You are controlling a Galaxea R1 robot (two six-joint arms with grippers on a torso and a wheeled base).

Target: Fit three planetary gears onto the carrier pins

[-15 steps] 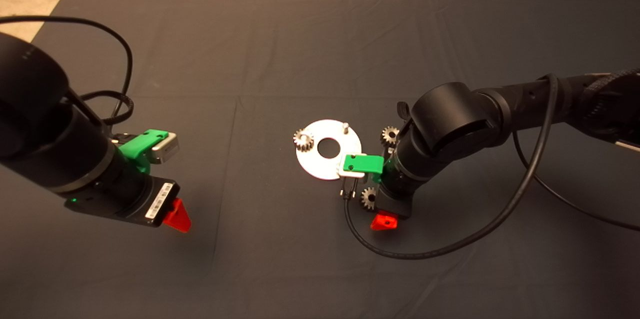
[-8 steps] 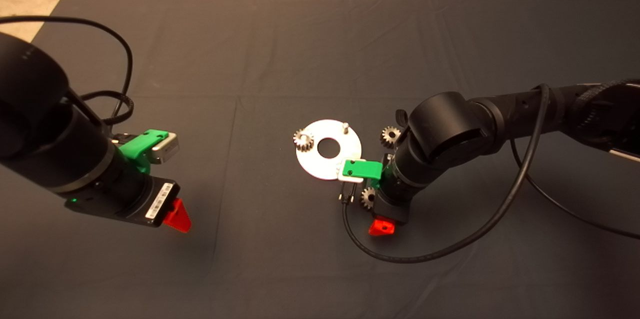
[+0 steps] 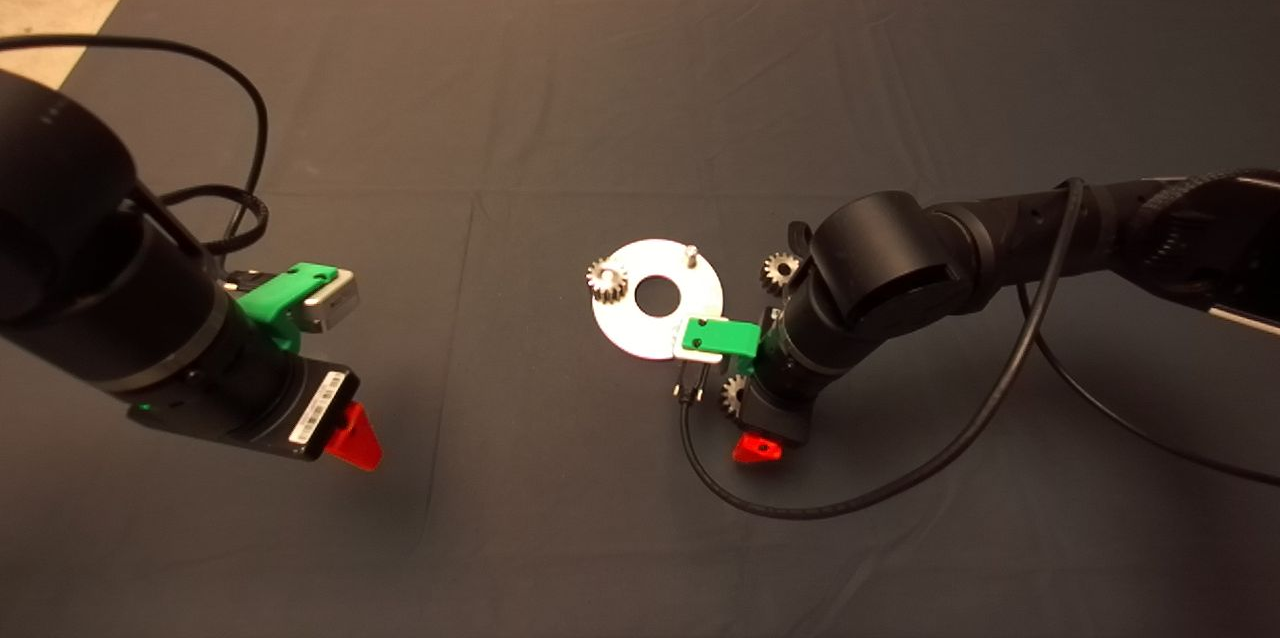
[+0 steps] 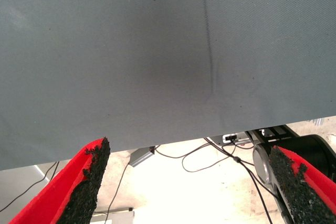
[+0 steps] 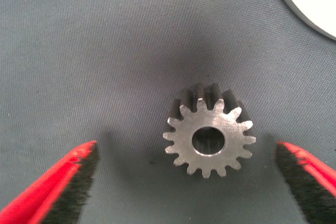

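Note:
The shiny round disc lies mid-mat. One planetary gear sits on a pin at its left rim. A bare carrier pin stands at its far rim. A second gear lies on the mat right of the disc. A third gear lies flat just in front of the disc. My right gripper hangs over it, open. In the right wrist view this gear rests between the spread fingers, untouched, with the disc's edge beyond. My left gripper waits open at the lower left.
A black cable hangs in a loop from the right arm. The left wrist view shows the left gripper over the mat's edge, with cables on the floor beyond.
The right arm has sunk, bringing its gripper lower around the near gear. The gears and disc have not moved. The left arm is almost unchanged.

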